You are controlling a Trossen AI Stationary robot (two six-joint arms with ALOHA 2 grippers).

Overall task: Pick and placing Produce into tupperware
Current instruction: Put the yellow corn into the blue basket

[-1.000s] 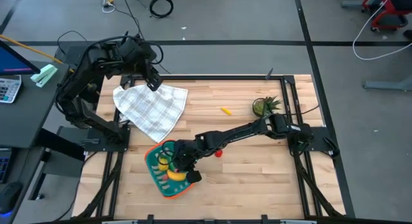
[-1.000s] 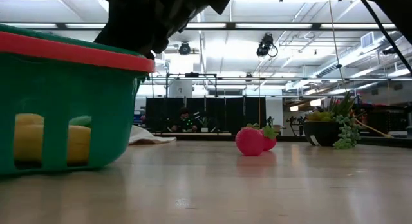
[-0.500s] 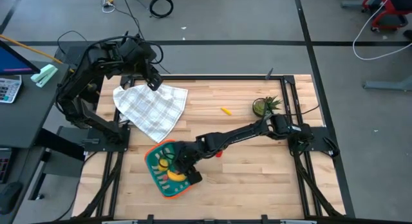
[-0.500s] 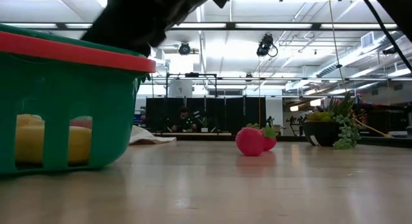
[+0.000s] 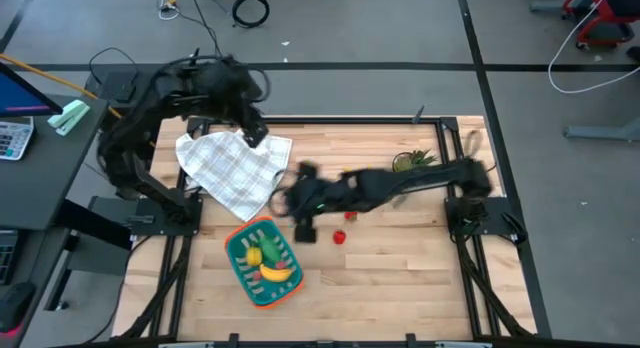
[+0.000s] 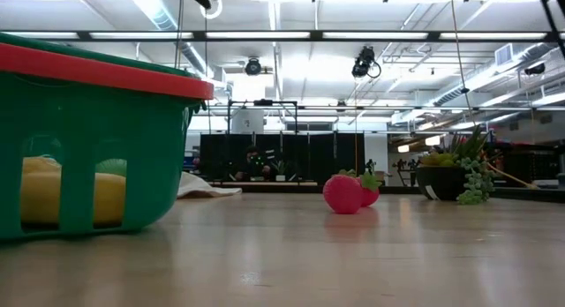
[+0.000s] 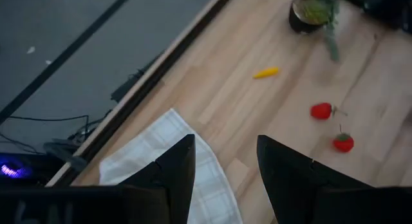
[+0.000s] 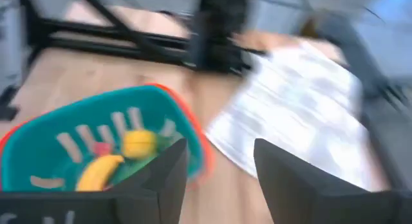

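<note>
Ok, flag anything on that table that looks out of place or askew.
The white checked cloth lies crumpled and skewed at the table's far left. Two red pieces and a small orange piece sit loose on the wood, outside the tupperware, which itself sits at an angle to the table edge. Nothing looks spilled or damaged.

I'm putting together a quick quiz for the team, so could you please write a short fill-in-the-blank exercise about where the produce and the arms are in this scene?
1. The banana lies inside the ____.
2. The two red pieces lie on the bare ____, outside the container.
3. The left gripper hangs over the white checked ____.
4. The right gripper has its fingers ____ and holds nothing.

Missing words: tupperware; table; cloth; open
</note>
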